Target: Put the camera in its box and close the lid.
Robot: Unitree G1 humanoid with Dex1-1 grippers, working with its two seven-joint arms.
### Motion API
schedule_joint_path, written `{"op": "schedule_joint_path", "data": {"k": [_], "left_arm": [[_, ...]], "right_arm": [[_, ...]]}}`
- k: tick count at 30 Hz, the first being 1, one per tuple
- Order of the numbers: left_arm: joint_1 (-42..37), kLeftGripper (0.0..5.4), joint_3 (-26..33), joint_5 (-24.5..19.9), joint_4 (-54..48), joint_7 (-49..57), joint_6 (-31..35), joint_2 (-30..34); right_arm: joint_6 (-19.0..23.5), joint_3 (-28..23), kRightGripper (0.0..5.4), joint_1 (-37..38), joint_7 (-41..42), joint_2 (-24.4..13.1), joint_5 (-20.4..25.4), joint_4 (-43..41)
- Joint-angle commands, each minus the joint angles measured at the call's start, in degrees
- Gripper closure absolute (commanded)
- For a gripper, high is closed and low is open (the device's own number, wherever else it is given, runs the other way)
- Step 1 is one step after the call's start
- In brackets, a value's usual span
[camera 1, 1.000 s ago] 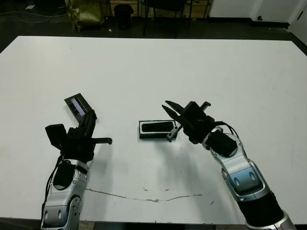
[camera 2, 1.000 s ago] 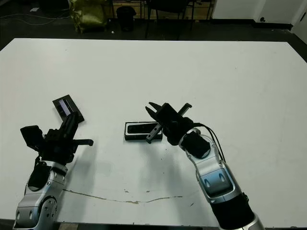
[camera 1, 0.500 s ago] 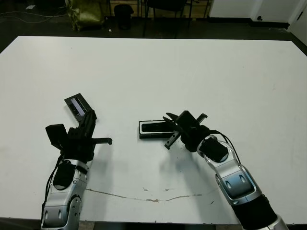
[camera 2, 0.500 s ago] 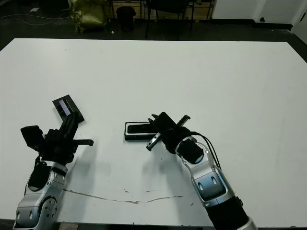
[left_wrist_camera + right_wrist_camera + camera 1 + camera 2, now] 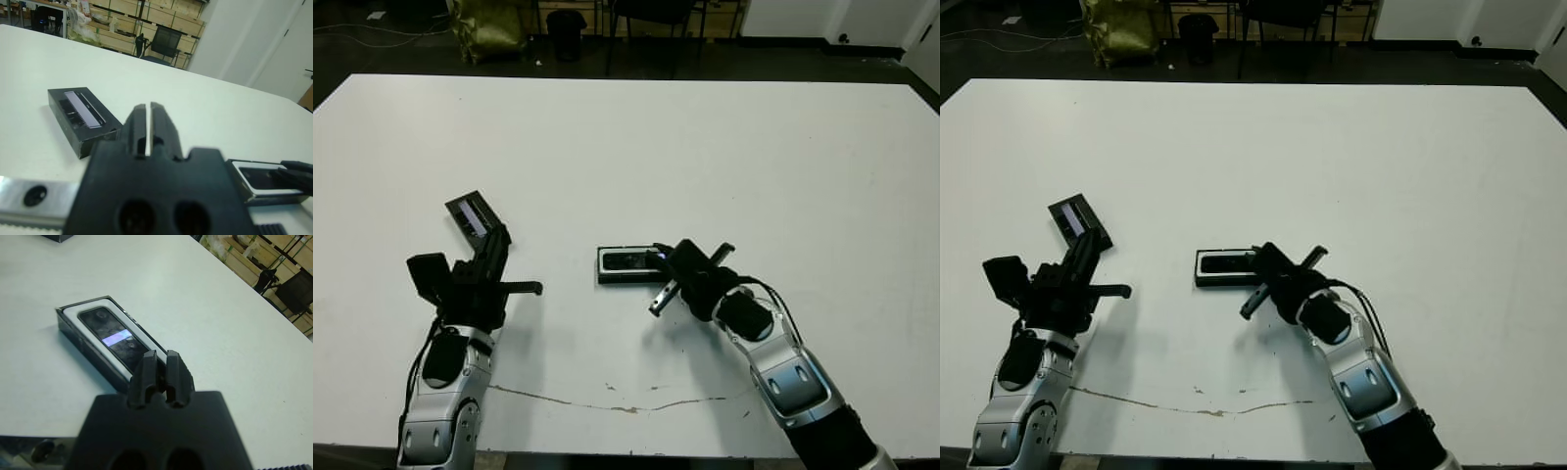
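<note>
Black camera (image 5: 116, 339) lies seated in white-lined box (image 5: 628, 265), mid-tabletop (image 5: 705, 147): step 1 looks done. Lid (image 5: 473, 214) off, well apart at robot's left, just past left end effector (image 5: 147, 121), fingers nearly together, empty. Right end effector (image 5: 160, 367) narrow too, empty, at box end. Left: fetch lid, close box.

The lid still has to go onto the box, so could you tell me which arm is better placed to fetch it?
Probably the left. Its hand sits right beside the lid, while the right hand is at the box, where the camera already lies.
</note>
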Motion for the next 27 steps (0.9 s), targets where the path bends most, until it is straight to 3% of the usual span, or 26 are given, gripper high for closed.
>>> {"op": "schedule_joint_path", "data": {"k": [1,10,24,27], "left_arm": [[0.3,5.4,0.2,-0.14,0.84,-0.32,0.18,0.13],[0.24,5.4,0.51,-0.65,0.75,-0.08,0.82,0.08],[0.29,5.4,1.61,-1.61,0.22,-2.12,0.33,1.86],[-0.67,5.4,2.78,-0.92,0.25,-3.4,-1.55,3.76]], "right_arm": [[1.63,0.09,5.39,2.34,1.2,-1.56,0.05,0.89],[3.51,-3.43,5.39,3.72,3.2,-2.7,3.22,-6.15],[-3.2,-15.58,5.39,6.54,2.69,-2.6,16.06,-23.33],[-1.18,-18.86,5.39,6.58,2.29,-3.28,18.74,-25.72]]}}
